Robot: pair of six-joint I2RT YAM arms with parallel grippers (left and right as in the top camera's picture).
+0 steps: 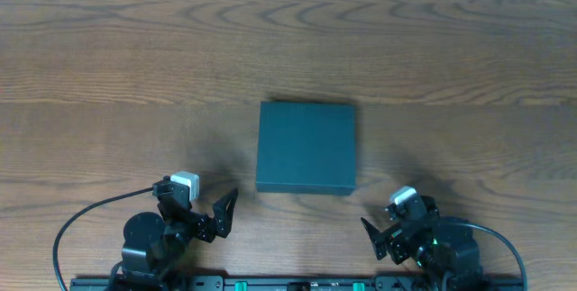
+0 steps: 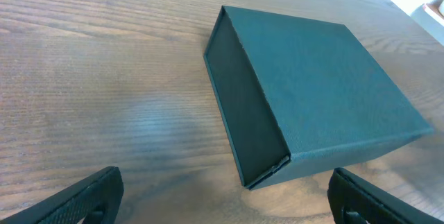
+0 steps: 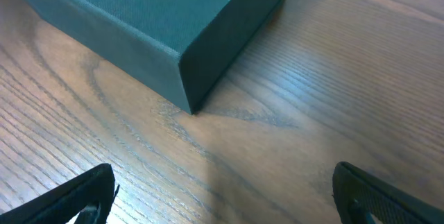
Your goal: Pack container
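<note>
Resting at the lower frame edge, left gripper (image 1: 200, 205) and right gripper (image 1: 398, 222) stand with jaws spread wide, holding nothing. The container (image 1: 306, 147), open on its left side, lies at frame centre on the wooden table (image 1: 108, 75), clear of both.

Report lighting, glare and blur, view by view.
Overhead: even light, the container sharp, soft shadows on the table either side of it. Left wrist: pale sheen on the wood left of the container, top right corner washed out. Right wrist: glare on the wood beside the container's corner.
</note>
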